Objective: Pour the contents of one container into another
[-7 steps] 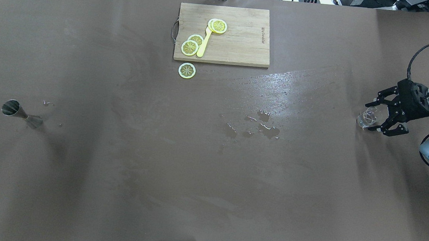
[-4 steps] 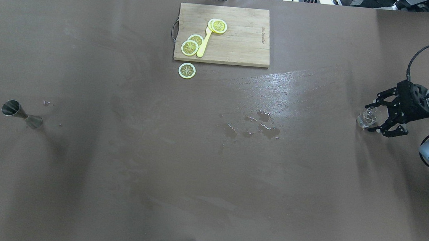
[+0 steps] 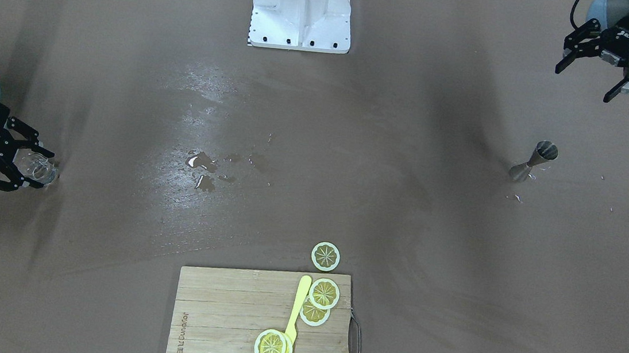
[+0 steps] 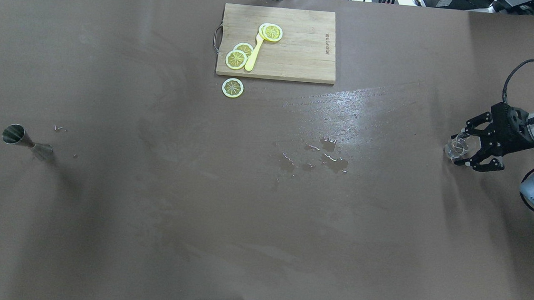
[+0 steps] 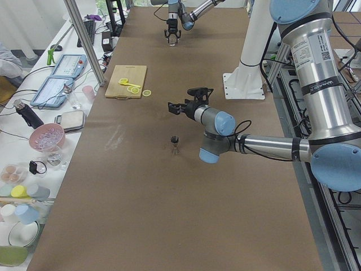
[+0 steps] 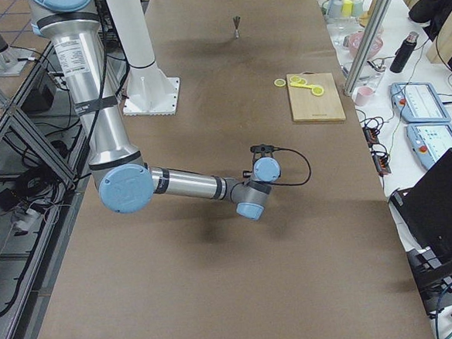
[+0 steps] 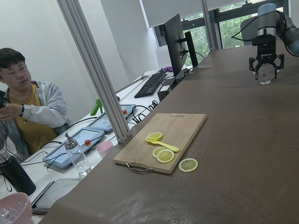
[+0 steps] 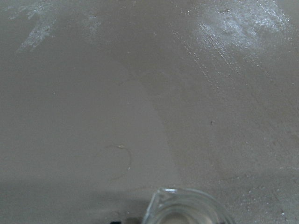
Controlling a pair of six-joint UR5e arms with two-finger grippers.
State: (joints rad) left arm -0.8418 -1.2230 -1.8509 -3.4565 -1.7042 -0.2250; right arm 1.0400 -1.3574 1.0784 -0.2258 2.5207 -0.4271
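So the right gripper [image 4: 462,148] has its fingers spread wide on either side of the little clear glass [image 3: 38,169], which stands upright on the table [image 4: 261,226]. From where I'm standing I honestly can't tell if the pads are touching it yet, but it's definitely not squeezed. The left gripper [image 3: 583,84] is way over at the other end, held up off the table with its fingers spread too and nothing in them, a bit back from the steel jigger [image 4: 22,139], which stands upright. Glass and jigger sit at opposite ends, well apart. The glass is near the table's right end and the jigger near the left end. There's tons of bare brown surface between them, apart from a small wet puddle [image 4: 326,157] roughly mid-table. On the far side is a wooden cutting board [image 4: 298,52] with lemon slices [image 4: 272,32] and a yellow stick [image 4: 254,56] on it, plus one stray slice [image 4: 233,88] just off its edge. Compared with a second ago, the right gripper has crept a touch closer in around the glass, and the glass hasn't budged. The left one's fingertip has drifted a little sideways through the air.
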